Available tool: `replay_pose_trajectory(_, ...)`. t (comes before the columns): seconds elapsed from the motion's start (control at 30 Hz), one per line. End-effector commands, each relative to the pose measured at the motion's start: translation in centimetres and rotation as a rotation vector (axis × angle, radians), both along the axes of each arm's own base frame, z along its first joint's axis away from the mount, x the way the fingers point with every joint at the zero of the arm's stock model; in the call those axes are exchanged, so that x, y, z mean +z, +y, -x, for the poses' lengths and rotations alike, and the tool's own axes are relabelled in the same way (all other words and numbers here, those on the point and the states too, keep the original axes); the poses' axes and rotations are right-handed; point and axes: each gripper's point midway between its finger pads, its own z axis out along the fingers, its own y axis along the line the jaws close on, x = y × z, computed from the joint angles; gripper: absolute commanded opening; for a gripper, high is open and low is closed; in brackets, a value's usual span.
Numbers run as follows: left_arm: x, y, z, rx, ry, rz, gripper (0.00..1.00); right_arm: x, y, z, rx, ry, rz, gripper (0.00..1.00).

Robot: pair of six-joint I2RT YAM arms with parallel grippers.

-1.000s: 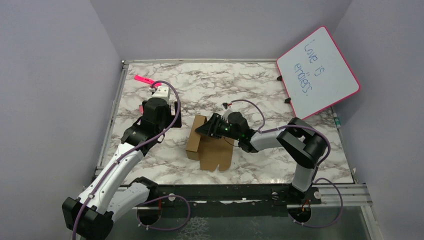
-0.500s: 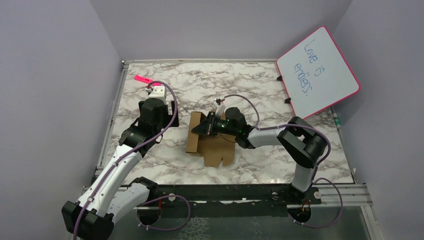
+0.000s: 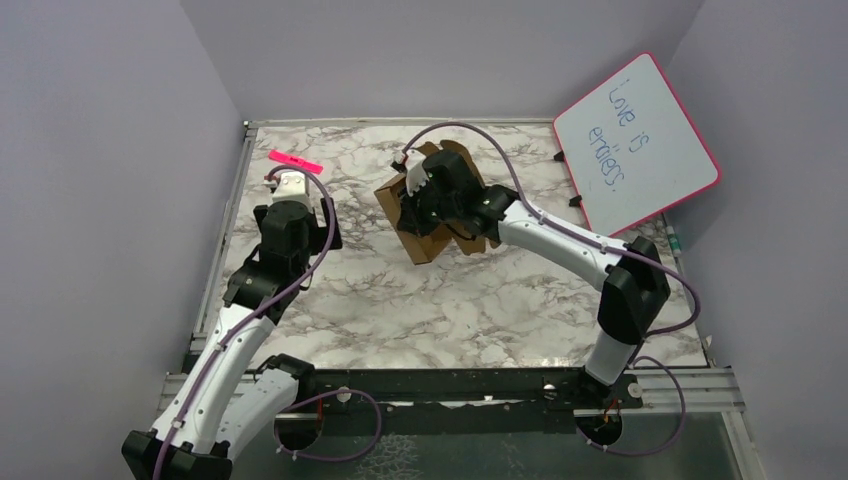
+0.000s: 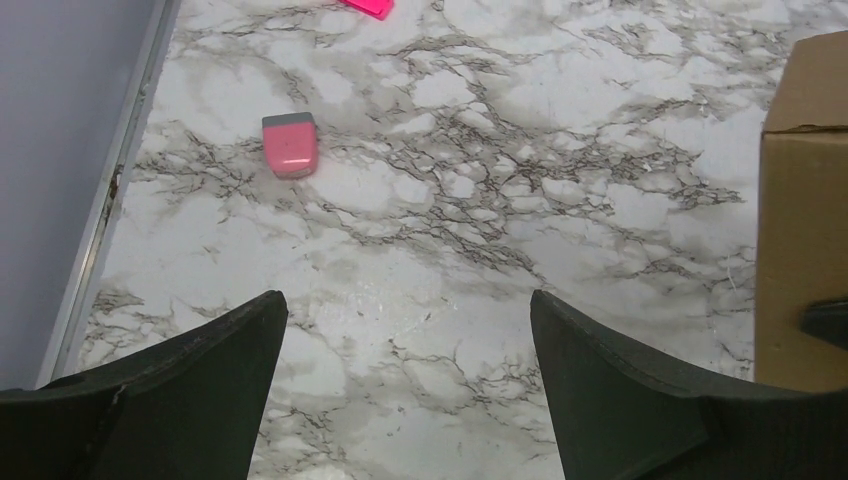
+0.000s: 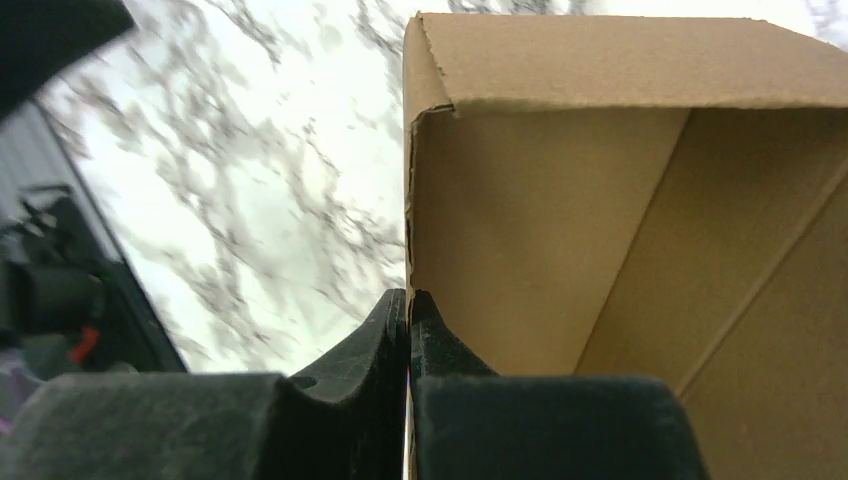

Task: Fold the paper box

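1. The table's (image 3: 440,310) near half, 5 to 8 o'clock from its middle, is bare marble: open passage.
2. The paper box (image 3: 422,240), pinched by the right gripper (image 5: 408,300), stands at 11 o'clock; that arm bars 1 to 4.
3. Ahead of the wide-spread left gripper (image 4: 405,310): bare marble, a pink eraser (image 4: 290,145) at 11 o'clock, box wall at 3.
4. A whiteboard (image 3: 635,140) fills the 2 o'clock corner.

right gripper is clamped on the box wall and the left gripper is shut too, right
No: the left gripper is open, jaws spread wide with nothing between them, as the left wrist view shows. The right gripper is indeed clamped on the paper box wall.
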Motion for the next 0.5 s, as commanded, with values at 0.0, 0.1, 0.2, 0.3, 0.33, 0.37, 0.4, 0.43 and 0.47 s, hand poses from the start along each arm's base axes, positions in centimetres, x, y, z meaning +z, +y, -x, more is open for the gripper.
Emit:
replay_pose_trajectory(0.0, 0.9, 1.5, -0.1, 0.072, -0.046, 0.021, 0.92, -3.6, -5.7, 0.4, 0.146, -0.076, 0.415, 0.10)
replay_pose_trajectory(0.1, 1.1, 2.0, 0.0, 0.093, -0.061, 0.030, 0.92, -4.9, -6.4, 1.1, 0.269, -0.093, 0.507, 0.12)
replay_pose_trajectory(0.2, 1.4, 2.5, 0.1, 0.114, -0.076, 0.034, 0.92, -7.1, -7.5, 1.5, 0.356, -0.104, 0.644, 0.08)
replay_pose_trajectory(0.3, 1.5, 2.8, 0.1, 0.122, -0.084, 0.037, 0.92, -9.0, -8.4, 1.9, 0.425, -0.066, 0.748, 0.08)
replay_pose_trajectory(0.33, 1.6, 2.8, 0.0, 0.123, -0.084, 0.038, 0.92, -9.5, -8.6, 1.8, 0.438, -0.060, 0.775, 0.09)
replay_pose_trajectory(0.37, 1.5, 2.8, 0.0, 0.123, -0.080, 0.039, 0.92, -9.9, -8.7, 1.7, 0.442, -0.059, 0.804, 0.10)
replay_pose_trajectory(0.4, 1.5, 2.9, -0.1, 0.124, -0.081, 0.041, 0.92, -10.3, -8.8, 1.6, 0.447, -0.060, 0.833, 0.11)
replay_pose_trajectory(0.43, 1.4, 2.9, -0.1, 0.124, -0.080, 0.043, 0.92, -10.7, -8.9, 1.5, 0.451, -0.060, 0.866, 0.11)
replay_pose_trajectory(0.47, 1.5, 2.9, -0.1, 0.123, -0.080, 0.046, 0.92, -11.2, -8.9, 1.4, 0.456, -0.060, 0.896, 0.13)
